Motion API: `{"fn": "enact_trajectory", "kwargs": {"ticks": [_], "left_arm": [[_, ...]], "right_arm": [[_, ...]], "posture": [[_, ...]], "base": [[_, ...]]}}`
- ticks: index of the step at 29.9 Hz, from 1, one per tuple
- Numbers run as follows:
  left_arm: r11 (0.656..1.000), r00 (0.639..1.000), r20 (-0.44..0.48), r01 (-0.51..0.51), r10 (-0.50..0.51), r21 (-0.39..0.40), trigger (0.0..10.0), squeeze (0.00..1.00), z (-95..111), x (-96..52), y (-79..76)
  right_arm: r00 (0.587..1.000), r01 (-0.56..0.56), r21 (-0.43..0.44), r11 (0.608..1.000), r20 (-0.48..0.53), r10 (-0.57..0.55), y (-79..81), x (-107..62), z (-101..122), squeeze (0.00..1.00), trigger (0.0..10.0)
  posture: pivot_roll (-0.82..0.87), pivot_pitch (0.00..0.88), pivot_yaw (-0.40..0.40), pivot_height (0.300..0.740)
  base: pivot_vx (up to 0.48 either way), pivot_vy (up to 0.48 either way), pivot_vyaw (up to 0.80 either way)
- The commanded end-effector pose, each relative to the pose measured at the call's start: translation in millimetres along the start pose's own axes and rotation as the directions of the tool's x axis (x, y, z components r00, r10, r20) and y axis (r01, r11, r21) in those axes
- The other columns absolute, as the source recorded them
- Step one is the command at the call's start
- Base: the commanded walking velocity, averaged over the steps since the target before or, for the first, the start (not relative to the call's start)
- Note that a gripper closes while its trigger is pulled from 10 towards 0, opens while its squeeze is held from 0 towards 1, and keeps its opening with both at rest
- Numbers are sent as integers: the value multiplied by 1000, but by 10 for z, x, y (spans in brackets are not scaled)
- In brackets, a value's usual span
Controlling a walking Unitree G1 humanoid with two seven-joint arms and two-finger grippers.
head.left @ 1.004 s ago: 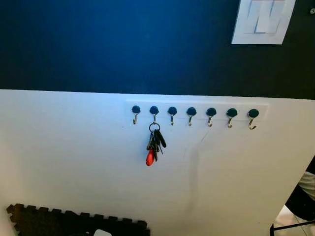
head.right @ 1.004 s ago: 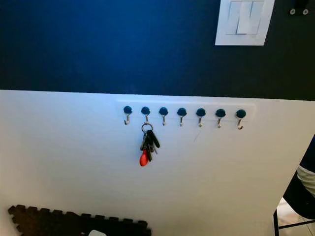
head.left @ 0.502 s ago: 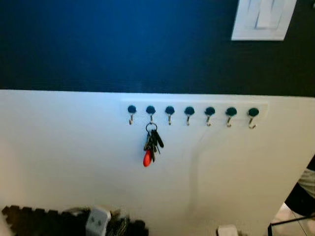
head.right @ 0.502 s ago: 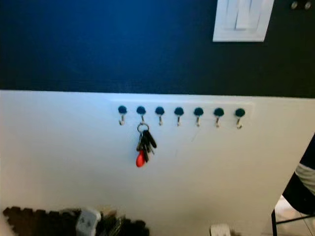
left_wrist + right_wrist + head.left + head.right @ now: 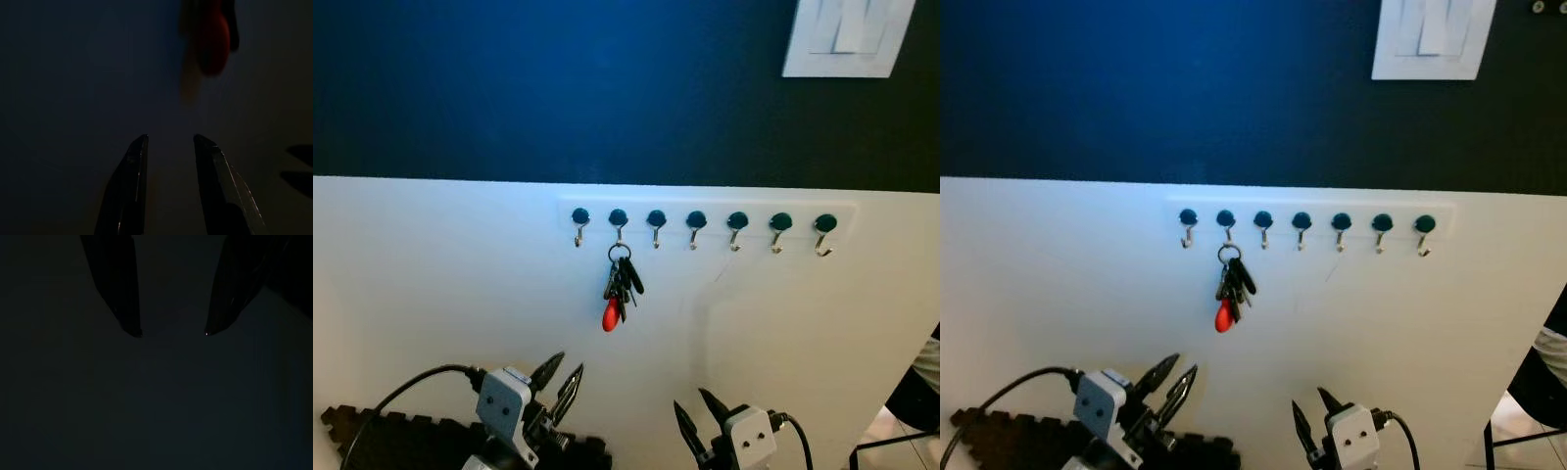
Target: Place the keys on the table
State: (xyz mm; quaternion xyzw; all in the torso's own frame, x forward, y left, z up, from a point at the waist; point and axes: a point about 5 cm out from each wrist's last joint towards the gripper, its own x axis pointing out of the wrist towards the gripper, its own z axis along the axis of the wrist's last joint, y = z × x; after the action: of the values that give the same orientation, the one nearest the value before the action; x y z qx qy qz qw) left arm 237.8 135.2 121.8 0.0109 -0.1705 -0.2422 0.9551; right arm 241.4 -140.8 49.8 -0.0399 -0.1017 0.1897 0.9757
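Note:
A bunch of keys [image 5: 620, 291] with a red fob hangs from the second hook of a white rack of several blue-capped hooks [image 5: 705, 223] on the white lower wall. Low in the picture, my left gripper [image 5: 562, 375] points up at the wall, open, below and left of the keys. In the dark left wrist view the red fob [image 5: 211, 36] shows ahead of the parted fingers [image 5: 132, 166]. My right gripper [image 5: 694, 410] is raised at the lower middle, open and empty, below and right of the keys.
A white light switch [image 5: 847, 37] sits on the dark blue upper wall. A dark foam mat [image 5: 401, 436] lies at the lower left. A black frame and part of a person [image 5: 913, 392] stand at the right edge.
Both arms have risen into view from the bottom edge, with fingers now pointing up at the wall. The keys still hang on their hook. The camera has shifted slightly.

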Motion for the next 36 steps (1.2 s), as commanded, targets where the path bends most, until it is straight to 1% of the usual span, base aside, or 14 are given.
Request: {"fn": "enact_trajectory", "kwargs": {"ticks": [1, 2, 3, 6, 8, 10, 14, 16, 20, 22, 25, 26, 29, 36], "left_arm": [[1000, 1000, 10, -12, 12, -2, 10000, 0, 22, 35, -27], [999, 998, 37, -53, 53, 13, 10000, 0, 81, 85, 4], [998, 996, 49, -69, 69, 14, 10000, 0, 107, 110, 18], [997, 994, 79, -77, 77, -5, 10000, 0, 181, 177, 26], [998, 994, 91, -53, 56, -31, 10000, 0, 232, 226, 4], [998, 995, 93, -42, 45, -36, 10000, 0, 247, 238, -7], [995, 993, 108, 63, -54, -78, 10000, 0, 330, 274, -98], [993, 991, 114, 85, -75, -84, 10000, 0, 357, 280, -116], [991, 987, 133, 106, -95, -80, 10000, 0, 431, 319, -119], [992, 984, 156, 96, -83, -78, 10000, 0, 500, 368, -89], [993, 983, 167, 86, -72, -81, 10000, 0, 531, 393, -73], [992, 979, 183, 101, -87, -71, 10000, 0, 592, 453, -73], [993, 978, 185, 106, -93, -59, 10000, 0, 616, 498, -76], [996, 981, 179, 87, -80, -31, 10000, 0, 608, 541, -43]], "right_arm": [[1000, 3, 6, 1000, 27, -3, 15, 16, 44, 0, 10000], [998, -5, 11, 1000, 67, 4, 29, 54, 133, 0, 10000], [997, -7, 13, 1000, 82, 6, 32, 67, 166, 0, 10000], [994, -12, 14, 1000, 104, 11, 38, 89, 226, 0, 10000], [993, -20, 15, 1000, 113, 18, 47, 96, 256, 0, 10000], [993, -23, 16, 1000, 114, 21, 51, 95, 266, 0, 10000], [993, -34, 17, 999, 114, 32, 60, 95, 280, 0, 10000], [993, -36, 18, 999, 113, 33, 61, 93, 281, 0, 10000], [993, -41, 22, 999, 109, 38, 66, 85, 288, 0, 10000], [993, -46, 25, 999, 106, 43, 69, 82, 296, 0, 10000], [993, -48, 26, 999, 105, 45, 72, 83, 299, 0, 10000], [994, -52, 28, 998, 101, 49, 80, 85, 305, 0, 10000], [994, -55, 29, 998, 100, 52, 86, 92, 311, 0, 10000], [993, -54, 31, 998, 107, 51, 93, 115, 344, 0, 10000]], "posture": [[45, 34, 15, 740], [42, 32, 15, 740], [42, 31, 14, 740], [41, 31, 13, 740], [42, 31, 11, 740], [42, 31, 11, 740], [47, 34, 5, 740], [50, 37, 2, 740], [54, 39, 0, 740], [54, 40, 0, 740], [54, 40, 0, 740], [54, 41, 0, 740], [53, 38, 4, 740], [51, 37, 6, 740]], "base": [[0, 0, 0], [0, 0, 0], [0, 0, 0], [0, 0, 0], [0, 0, 0], [0, 0, 0], [0, 0, 0], [0, 0, 0], [0, 0, 0], [0, 0, 0], [0, 0, 0], [0, 0, 0], [0, 0, 0], [0, 0, 0]]}}
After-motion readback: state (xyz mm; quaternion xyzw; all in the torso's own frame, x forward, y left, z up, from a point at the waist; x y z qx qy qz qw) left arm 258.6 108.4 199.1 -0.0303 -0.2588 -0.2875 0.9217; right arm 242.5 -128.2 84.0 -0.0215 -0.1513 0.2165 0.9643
